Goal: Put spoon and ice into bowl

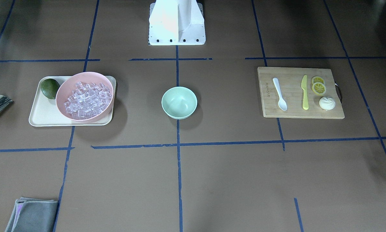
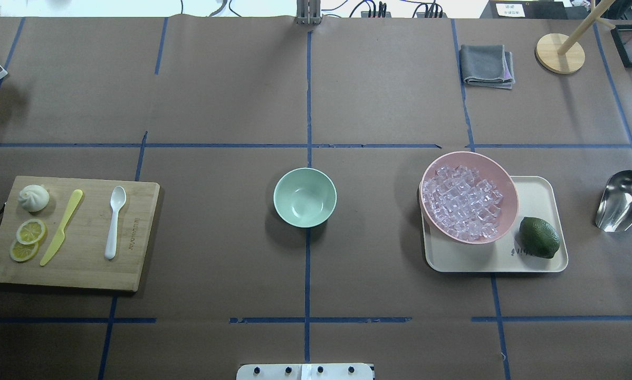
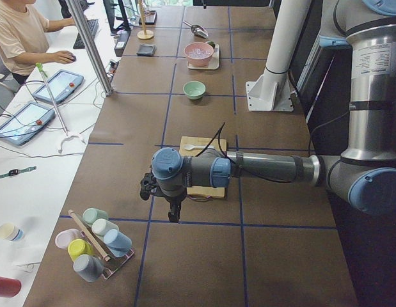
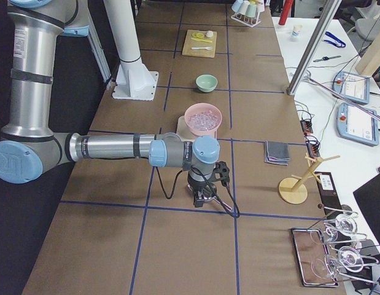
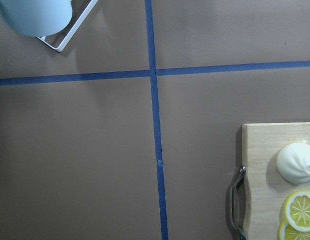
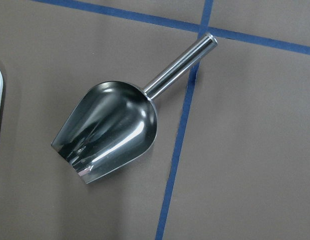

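Observation:
The white spoon point(image 2: 114, 221) lies on a wooden cutting board point(image 2: 84, 269) at the table's left. The mint-green bowl point(image 2: 305, 197) stands empty at the centre. The ice point(image 2: 461, 206), a heap of clear cubes, fills a pink bowl point(image 2: 508, 182) on a cream tray point(image 2: 485, 261) at the right. My left gripper point(image 3: 174, 213) hangs above the table beyond the board's handle end. My right gripper point(image 4: 201, 199) hangs over a steel scoop point(image 6: 112, 130) beyond the tray. Both show only in the side views, so I cannot tell whether they are open or shut.
On the board lie a yellow-green knife point(image 2: 61, 227), lemon slices point(image 2: 28, 237) and a white bun point(image 2: 34, 198). An avocado point(image 2: 539, 237) sits on the tray. A grey cloth point(image 2: 487, 65) and wooden stand point(image 2: 560, 53) are far right. A cup rack point(image 3: 95, 240) is at the left end.

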`<control>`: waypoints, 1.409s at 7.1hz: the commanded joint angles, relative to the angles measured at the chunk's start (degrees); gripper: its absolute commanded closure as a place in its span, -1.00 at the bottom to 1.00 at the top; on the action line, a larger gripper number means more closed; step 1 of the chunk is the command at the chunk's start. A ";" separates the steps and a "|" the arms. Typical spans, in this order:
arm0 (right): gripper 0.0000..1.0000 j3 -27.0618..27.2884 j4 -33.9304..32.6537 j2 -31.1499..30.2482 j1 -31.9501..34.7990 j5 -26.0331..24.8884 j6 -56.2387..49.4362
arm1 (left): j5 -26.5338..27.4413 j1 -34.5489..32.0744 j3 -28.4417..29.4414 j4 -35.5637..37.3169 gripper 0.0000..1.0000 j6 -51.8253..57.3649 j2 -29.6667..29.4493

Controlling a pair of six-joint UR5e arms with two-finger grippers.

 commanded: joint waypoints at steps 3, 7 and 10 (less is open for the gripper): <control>-1.00 -0.10 0.06 0.86 -0.16 -0.07 0.13 | -0.78 0.12 -2.59 -0.56 -1.00 0.00 0.00; -1.00 0.25 0.14 0.95 -0.16 1.59 0.05 | 0.00 17.55 -13.04 -0.56 -1.00 -16.89 -1.22; -0.99 0.34 0.14 1.04 -0.25 3.08 0.13 | 8.83 36.27 -15.28 -0.91 -1.00 -38.35 -9.11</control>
